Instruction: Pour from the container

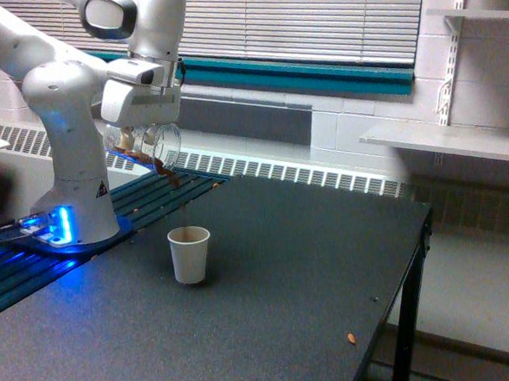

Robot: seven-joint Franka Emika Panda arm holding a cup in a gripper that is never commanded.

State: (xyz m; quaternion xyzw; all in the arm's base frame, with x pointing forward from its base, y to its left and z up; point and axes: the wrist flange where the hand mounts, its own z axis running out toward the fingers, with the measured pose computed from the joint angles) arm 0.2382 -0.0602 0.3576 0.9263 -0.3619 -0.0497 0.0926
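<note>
The clear container (148, 145) hangs tilted steeply, rim pointing down toward the exterior view's right, above and left of the white paper cup (190, 254). My gripper (139, 133) is shut on the container under the white wrist. Brown nut-like bits (169, 174) cling at the container's lip and a few fall toward the cup. The paper cup stands upright on the dark table (268, 276) with brown contents showing at its rim.
The arm's white base (77, 193) with a blue light stands at the exterior view's left on a slatted rack. A stray brown bit (351, 338) lies near the table's right edge. A white shelf (442, 140) juts out at the right.
</note>
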